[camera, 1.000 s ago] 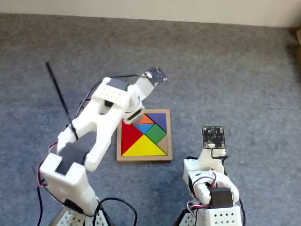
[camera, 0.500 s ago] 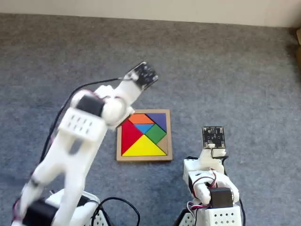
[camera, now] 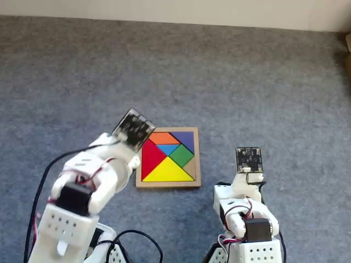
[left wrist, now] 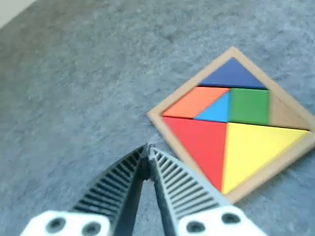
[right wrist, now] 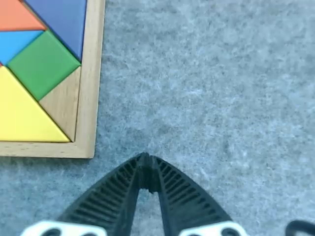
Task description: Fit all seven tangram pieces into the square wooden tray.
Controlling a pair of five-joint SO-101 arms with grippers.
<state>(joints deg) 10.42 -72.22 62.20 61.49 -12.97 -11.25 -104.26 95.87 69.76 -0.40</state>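
Note:
The square wooden tray (camera: 167,184) lies on the grey carpet. It holds red (camera: 151,159), yellow (camera: 169,171), orange (left wrist: 197,102), light blue (left wrist: 219,109), green (right wrist: 43,64) and dark blue (left wrist: 231,76) pieces. One triangle (right wrist: 61,108) beside the green square shows bare wood colour. My left gripper (left wrist: 147,153) is shut and empty, hanging over the carpet just off the tray's corner by the red piece. Also shut and empty, my right gripper (right wrist: 146,164) sits low over the carpet, off the tray's corner by that triangle.
Grey carpet surrounds the tray (left wrist: 157,118) on all sides. The left arm (camera: 82,181) stands folded left of the tray. The right arm (camera: 247,219) is folded near its base, right of the tray. A pale strip runs along the far edge.
The left arm has pulled back from above the tray's far left corner and risen toward its base. The right arm has kept still.

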